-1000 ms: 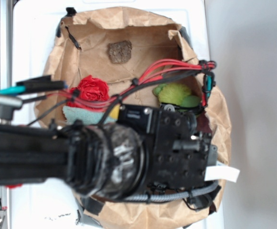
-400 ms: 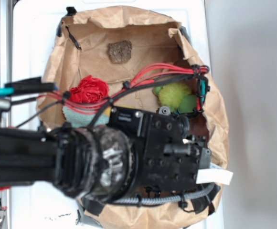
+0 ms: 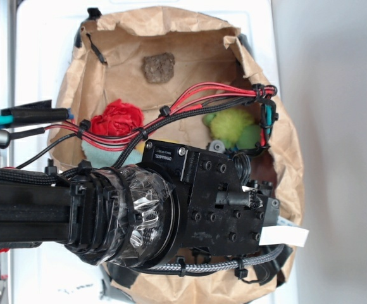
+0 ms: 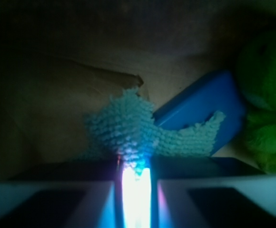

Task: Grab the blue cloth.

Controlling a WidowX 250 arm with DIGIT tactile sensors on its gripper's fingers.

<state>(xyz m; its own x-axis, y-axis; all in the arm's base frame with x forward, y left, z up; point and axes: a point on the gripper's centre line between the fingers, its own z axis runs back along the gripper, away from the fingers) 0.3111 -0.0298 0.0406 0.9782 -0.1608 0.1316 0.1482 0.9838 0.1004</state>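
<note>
The blue cloth (image 4: 128,128), a pale teal terry towel, is bunched into a peak that runs into the narrow gap between my fingers. My gripper (image 4: 134,167) is shut on that fold. In the exterior view only a strip of the cloth (image 3: 98,153) shows under the cables, left of my arm. The arm's black wrist housing (image 3: 224,199) hides the fingers and the rest of the cloth there.
Everything lies in a crumpled brown paper bag (image 3: 171,31). A bright blue hard piece (image 4: 200,111) lies partly under the cloth. A green plush toy (image 3: 231,123) is to the right, a red ruffled ball (image 3: 117,119) to the left and a brown lump (image 3: 158,68) at the back.
My arm has shifted slightly left in the exterior view. More of the green plush toy shows now.
</note>
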